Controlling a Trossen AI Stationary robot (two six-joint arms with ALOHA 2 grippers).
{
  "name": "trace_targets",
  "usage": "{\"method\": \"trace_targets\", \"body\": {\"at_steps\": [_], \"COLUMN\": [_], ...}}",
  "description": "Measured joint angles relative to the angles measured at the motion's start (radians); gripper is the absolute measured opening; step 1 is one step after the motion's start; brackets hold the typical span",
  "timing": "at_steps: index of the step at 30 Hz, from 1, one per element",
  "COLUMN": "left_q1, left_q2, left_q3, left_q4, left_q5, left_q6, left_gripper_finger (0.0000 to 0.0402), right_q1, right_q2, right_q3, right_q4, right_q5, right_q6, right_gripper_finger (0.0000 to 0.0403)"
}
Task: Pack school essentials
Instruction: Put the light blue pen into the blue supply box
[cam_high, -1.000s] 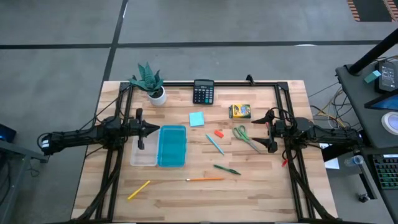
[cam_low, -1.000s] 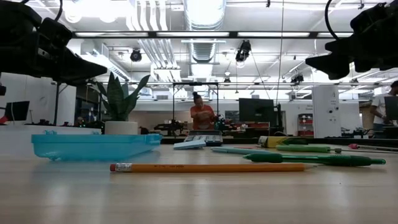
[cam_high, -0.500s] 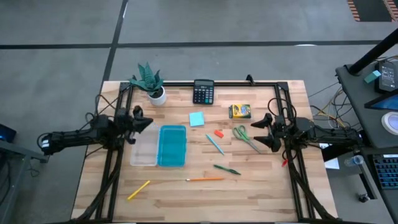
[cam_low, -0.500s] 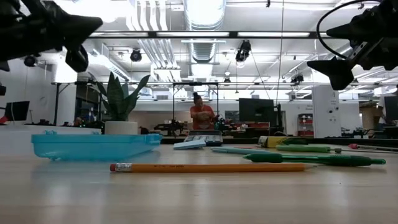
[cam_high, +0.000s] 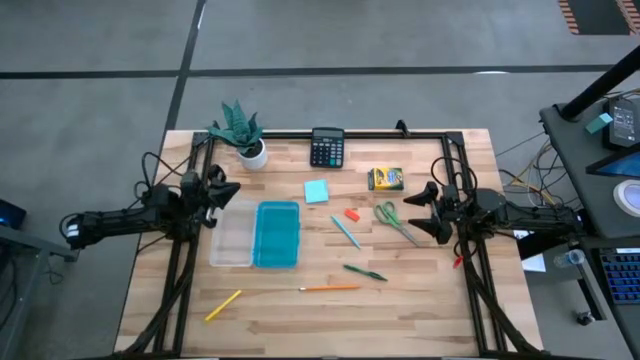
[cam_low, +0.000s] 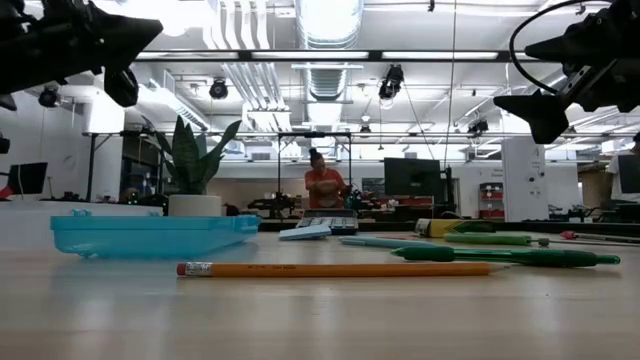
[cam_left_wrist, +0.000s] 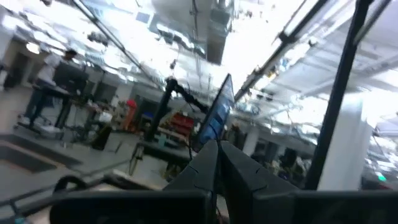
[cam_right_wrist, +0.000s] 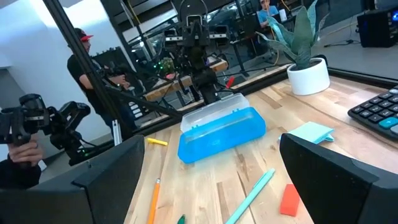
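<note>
Looking down on your wooden table (cam_high: 420, 310), you see both arms raised above it and holding nothing. Your left gripper (cam_high: 228, 189) sits at nine o'clock with its fingers pressed together, just above the clear box (cam_high: 231, 236) whose teal lid (cam_high: 277, 234) lies beside it near the centre. Your right gripper (cam_high: 415, 213) sits at three o'clock with its fingers spread wide, just beside the green-handled scissors (cam_high: 392, 220). The school things lie loose on the boards: the light-blue sticky-note pad (cam_high: 317, 191) toward twelve o'clock of centre, the yellow crayon box (cam_high: 385, 178) at about one o'clock, the red eraser (cam_high: 352, 214) and a teal pen (cam_high: 346, 232) just right of the lid, a green pen (cam_high: 364, 272) at about five o'clock, an orange pencil (cam_high: 330, 288) at six o'clock, and a yellow pencil (cam_high: 223, 305) at seven o'clock. At the far edge stand a calculator (cam_high: 326, 147) at twelve o'clock and a potted plant (cam_high: 240, 131) at eleven o'clock. From table height, a person (cam_low: 323, 184) stands in the room behind.
</note>
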Motion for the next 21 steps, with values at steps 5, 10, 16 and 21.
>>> {"method": "trace_targets", "body": {"at_steps": [5,10,16,21], "left_q1": [0.000,0.000,0.000,0.000], "left_q2": [0.023,0.057,0.099,0.144], "left_q3": [0.000,0.000,0.000,0.000], "left_q4": [0.092,0.186,0.205,0.204], "left_q5": [-0.004,-0.006,-0.006,-0.028], "left_q6": [0.063,0.111,0.112,0.112], "left_gripper_finger": [0.0000,0.0000,0.0000,0.0000], "right_q1": [0.000,0.000,-0.001,-0.002], "right_q2": [0.001,0.001,0.000,0.001], "right_q3": [0.000,0.001,0.002,0.002], "right_q4": [0.007,0.072,0.162,0.151], "right_q5": [0.110,0.482,0.965,1.212], "right_q6": [-0.023,-0.186,-0.222,-0.211], "right_gripper_finger": [0.0364,0.0364,0.0364,0.0364]}}
